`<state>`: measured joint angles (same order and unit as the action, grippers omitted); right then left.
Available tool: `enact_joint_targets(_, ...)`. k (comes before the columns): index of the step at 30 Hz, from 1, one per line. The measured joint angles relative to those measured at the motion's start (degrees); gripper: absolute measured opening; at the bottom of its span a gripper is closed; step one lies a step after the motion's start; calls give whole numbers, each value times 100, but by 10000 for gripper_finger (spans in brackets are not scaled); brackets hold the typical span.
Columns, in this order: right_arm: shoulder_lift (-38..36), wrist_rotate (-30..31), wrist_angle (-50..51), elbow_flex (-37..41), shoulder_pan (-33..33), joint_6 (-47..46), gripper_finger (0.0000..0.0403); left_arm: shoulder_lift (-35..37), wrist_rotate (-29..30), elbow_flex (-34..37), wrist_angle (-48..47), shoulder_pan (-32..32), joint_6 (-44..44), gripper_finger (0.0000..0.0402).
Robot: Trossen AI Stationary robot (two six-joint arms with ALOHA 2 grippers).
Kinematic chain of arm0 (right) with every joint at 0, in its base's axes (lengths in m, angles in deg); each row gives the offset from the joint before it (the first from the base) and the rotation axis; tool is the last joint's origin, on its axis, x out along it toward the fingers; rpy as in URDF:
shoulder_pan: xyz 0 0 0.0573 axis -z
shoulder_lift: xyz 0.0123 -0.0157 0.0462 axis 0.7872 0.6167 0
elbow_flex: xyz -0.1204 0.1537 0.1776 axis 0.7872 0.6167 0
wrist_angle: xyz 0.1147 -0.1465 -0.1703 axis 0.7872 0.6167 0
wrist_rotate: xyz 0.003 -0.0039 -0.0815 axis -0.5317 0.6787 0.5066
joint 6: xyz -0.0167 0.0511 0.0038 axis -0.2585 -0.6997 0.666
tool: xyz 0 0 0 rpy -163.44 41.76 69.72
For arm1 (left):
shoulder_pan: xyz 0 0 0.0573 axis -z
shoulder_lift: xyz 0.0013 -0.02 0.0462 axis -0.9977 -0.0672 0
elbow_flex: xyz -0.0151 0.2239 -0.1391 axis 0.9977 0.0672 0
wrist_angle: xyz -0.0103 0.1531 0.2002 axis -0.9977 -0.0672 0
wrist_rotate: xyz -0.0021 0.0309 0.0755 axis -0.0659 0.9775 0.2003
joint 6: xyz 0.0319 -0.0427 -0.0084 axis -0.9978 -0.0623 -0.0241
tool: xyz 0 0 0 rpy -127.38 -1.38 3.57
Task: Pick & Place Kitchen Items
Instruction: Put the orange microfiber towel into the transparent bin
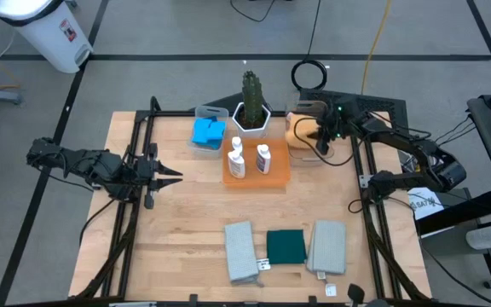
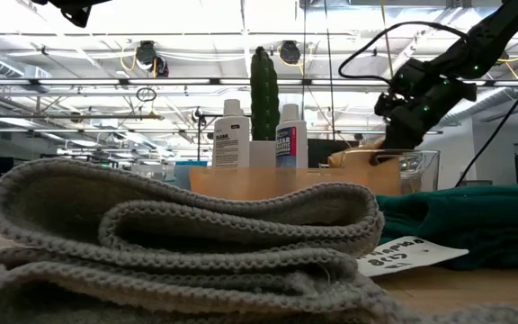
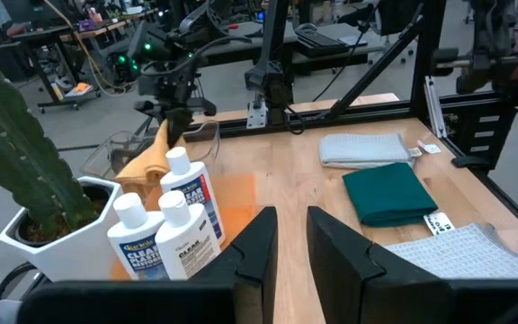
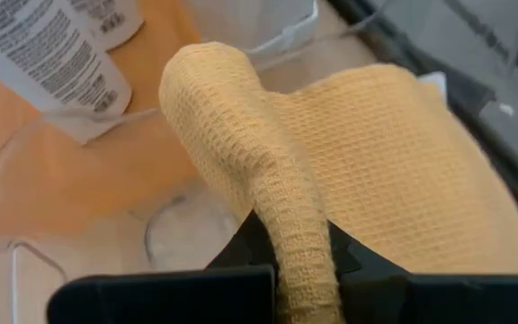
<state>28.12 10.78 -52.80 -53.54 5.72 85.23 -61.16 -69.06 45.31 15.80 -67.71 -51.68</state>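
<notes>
Right wrist view, right pincer [image 4: 299, 256] clamped on orange cloth [image 4: 367, 153], fold running lengthwise outward

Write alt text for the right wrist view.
The right gripper pinches a raised fold of an orange cloth, which hangs over a clear bin. Beyond the bin, a white bottle stands on an orange tray.
</notes>
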Motion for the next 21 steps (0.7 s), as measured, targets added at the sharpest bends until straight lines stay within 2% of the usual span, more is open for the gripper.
enact_joint_targets(6,-2,-7,236,0,0,-523,15,1,0,0,0,1,0,67)
enact_joint_targets(13,-2,-9,860,0,0,-847,86,1,0,0,0,1,0,67)
enact_joint_targets(21,-88,-1,848,1,0,-1260,164,2,0,0,0,0,0,67)
